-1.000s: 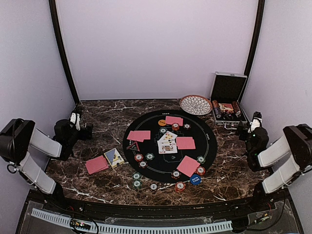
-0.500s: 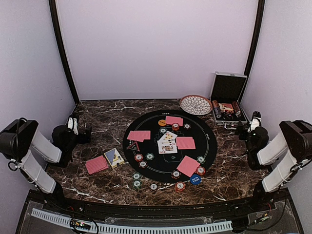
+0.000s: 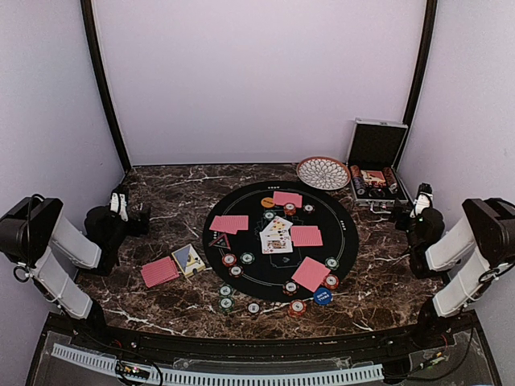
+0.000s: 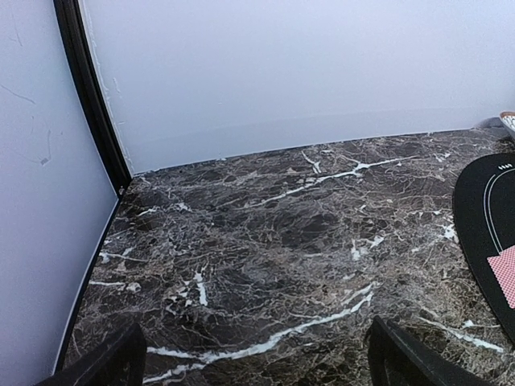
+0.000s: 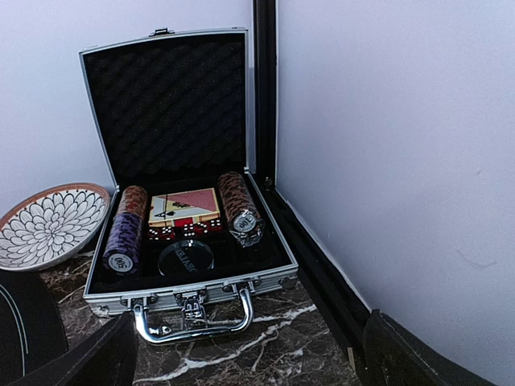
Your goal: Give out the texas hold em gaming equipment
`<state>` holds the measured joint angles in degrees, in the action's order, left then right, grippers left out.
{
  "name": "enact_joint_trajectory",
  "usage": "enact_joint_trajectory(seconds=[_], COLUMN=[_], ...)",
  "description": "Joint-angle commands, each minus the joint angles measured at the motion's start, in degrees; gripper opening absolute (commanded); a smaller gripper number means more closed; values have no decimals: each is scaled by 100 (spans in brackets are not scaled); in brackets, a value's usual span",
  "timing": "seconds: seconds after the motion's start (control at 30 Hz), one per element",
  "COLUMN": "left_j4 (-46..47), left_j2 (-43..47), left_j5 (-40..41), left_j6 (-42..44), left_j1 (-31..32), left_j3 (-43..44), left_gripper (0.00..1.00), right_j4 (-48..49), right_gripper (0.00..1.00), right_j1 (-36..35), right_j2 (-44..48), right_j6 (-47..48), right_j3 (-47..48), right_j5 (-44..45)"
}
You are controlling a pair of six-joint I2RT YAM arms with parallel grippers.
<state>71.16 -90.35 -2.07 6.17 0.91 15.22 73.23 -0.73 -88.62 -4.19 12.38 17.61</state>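
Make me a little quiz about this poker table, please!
1. True or false: the silver aluminium case stands with its lid open.
2. Where does the blue button disc lie?
A. by the near edge of the round black mat
B. inside the silver aluminium case
C. at the mat's far edge
3. Fill the gap: the left gripper and the right gripper are both ____ and hold nothing.

Key: 1 true; 2 A; 3 open.
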Motion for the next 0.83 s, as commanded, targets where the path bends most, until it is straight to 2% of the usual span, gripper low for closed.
enact_joint_trajectory(seconds=[0.0, 0.8], left_j4=[181, 188], left_j2=[26, 26], left_j5=[40, 40], left_j6=[-53, -50], left_j1=[-29, -29], left_j3=[5, -1], left_gripper=[99, 99], right_j4=[190, 181], right_gripper=[99, 99], right_j1=[14, 8], right_j2=[20, 20], right_j6=[-65, -48], right_j3=[36, 40], right_j5=[-24, -46])
